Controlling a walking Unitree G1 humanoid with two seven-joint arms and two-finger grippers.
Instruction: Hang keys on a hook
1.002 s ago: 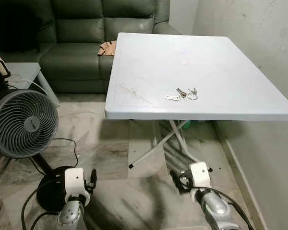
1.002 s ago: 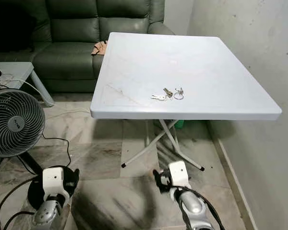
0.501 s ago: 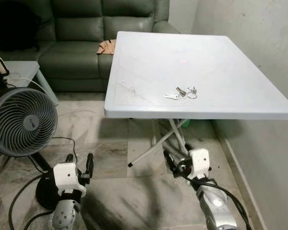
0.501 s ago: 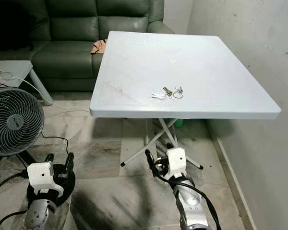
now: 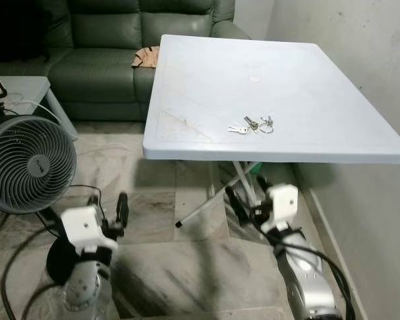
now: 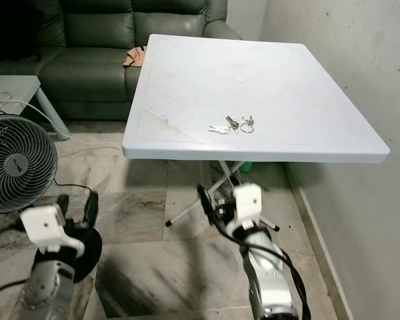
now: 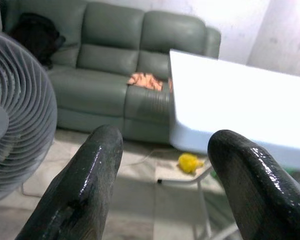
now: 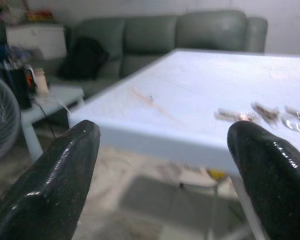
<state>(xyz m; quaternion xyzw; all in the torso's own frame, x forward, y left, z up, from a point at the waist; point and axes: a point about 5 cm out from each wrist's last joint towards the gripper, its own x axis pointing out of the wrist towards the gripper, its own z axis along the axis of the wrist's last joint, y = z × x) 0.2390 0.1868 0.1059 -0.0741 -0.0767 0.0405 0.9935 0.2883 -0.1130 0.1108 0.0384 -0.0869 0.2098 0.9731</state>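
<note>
Two grippers raised before table [image 5: 187,143]; keys [image 5: 252,125] on top near front edge, beyond right gripper [image 8: 162,175], fingers apart; left gripper [image 7: 162,185] likewise spread, by fan [image 5: 28,163]

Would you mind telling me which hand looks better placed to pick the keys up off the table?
Probably the right hand: it is open, in front of the table edge nearest the keys. The left hand is open too, but off toward the fan.
</note>
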